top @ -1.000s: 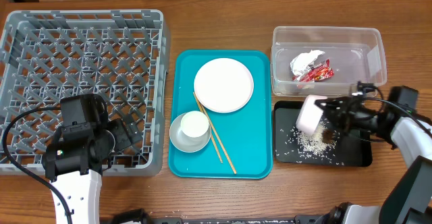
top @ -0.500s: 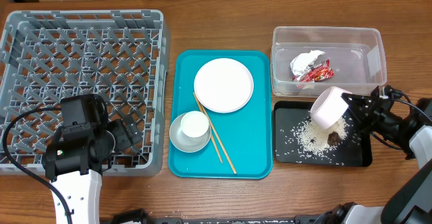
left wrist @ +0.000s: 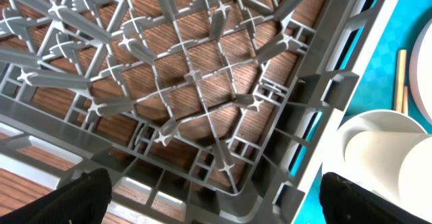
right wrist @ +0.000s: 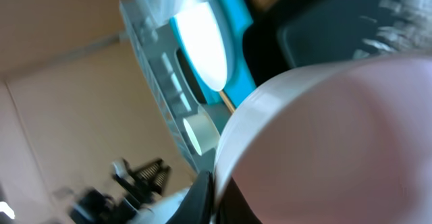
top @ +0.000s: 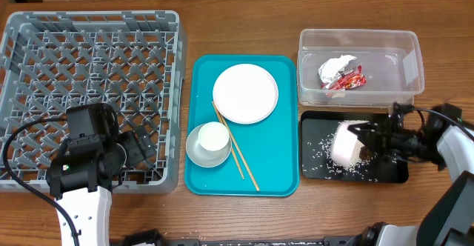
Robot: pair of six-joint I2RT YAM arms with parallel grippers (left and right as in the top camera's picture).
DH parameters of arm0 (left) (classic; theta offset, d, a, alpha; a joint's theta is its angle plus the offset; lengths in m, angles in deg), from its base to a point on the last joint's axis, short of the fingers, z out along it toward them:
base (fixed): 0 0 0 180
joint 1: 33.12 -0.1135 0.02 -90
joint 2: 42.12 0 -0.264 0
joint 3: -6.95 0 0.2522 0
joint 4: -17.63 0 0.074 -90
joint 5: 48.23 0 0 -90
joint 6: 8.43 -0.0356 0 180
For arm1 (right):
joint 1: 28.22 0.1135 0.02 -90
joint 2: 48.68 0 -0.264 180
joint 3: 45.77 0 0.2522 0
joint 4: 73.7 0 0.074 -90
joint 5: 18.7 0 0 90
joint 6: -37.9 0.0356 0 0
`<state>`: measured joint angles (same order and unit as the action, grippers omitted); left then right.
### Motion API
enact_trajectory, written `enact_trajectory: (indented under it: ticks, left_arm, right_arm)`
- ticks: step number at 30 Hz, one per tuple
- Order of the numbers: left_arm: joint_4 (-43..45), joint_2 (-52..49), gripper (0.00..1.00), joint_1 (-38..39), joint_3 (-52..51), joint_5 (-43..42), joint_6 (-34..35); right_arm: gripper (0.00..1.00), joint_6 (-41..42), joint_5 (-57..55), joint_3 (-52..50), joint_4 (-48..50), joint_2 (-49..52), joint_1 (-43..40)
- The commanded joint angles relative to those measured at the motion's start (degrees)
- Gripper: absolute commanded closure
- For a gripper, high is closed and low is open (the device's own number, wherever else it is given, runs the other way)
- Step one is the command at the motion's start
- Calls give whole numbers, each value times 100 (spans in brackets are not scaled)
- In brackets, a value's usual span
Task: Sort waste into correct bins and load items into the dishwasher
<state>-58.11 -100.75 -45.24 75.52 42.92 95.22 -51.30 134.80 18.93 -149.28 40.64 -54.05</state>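
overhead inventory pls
grey plastic dish rack: 1, grey, left
teal tray: 1, teal, centre
white round plate: 1, white, teal tray
white bowl: 1, white, teal tray
white cup: 1, white, bowl
wooden chopsticks: 2, tan, teal tray
clear plastic tub: 1, clear, top-right
red-and-silver wrapper: 1, red-silver, tub
black tray: 1, black, bottom-right
rice grains: many, white, black tray
pinkish-white dish: 1, pinkish-white, gripped
left gripper: 1, black, over rack
right gripper: 1, black, holding dish

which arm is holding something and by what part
The right tool grips the small pinkish-white dish by its edge over the black tray; the left tool holds nothing.
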Motion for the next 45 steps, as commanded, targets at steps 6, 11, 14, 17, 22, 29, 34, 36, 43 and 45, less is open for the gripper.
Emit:
enact_trajectory:
  ticks: [6, 11, 14, 17, 22, 29, 34, 36, 43, 45]
  left_arm:
    - [7, -17, 0, -24, 144, 31, 120]
    - [7, -17, 0, -24, 144, 31, 120]
    - [7, -17, 0, -24, 144, 31, 122]
    - [4, -17, 0, -24, 144, 28, 122]
    - [7, -17, 0, -24, 144, 28, 122]
    - [7, -17, 0, -24, 144, 28, 125]
    - [9, -17, 0, -24, 144, 28, 122]
    - [11, -17, 0, -24, 144, 28, 122]
    - [7, -17, 0, -24, 144, 26, 125]
    - [9, -17, 0, -24, 144, 28, 125]
  right_arm:
    - [96, -1128, -1685, 2120, -691, -286, 2343]
    - [96, -258, -3821, 2177, 426, -273, 4387]
    - [96, -225, -5445, 2177, 1362, -229, 5501]
    - [96, -232, -6870, 2177, 2544, 44, 6360]
    - [96, -245, -6575, 2177, 3560, 905, 6561]
    - [96, -243, -6319, 2177, 3926, 1572, 6561]
    - [37, -243, -6317, 2321, 3460, 1423, 6561]
    - [36, -205, -6310, 2603, 3056, 1222, 6561]
    - [37, 614, -4920, 3189, 2337, 739, 6564]
    - [39, 925, -4795, 3093, 2181, 870, 6616]
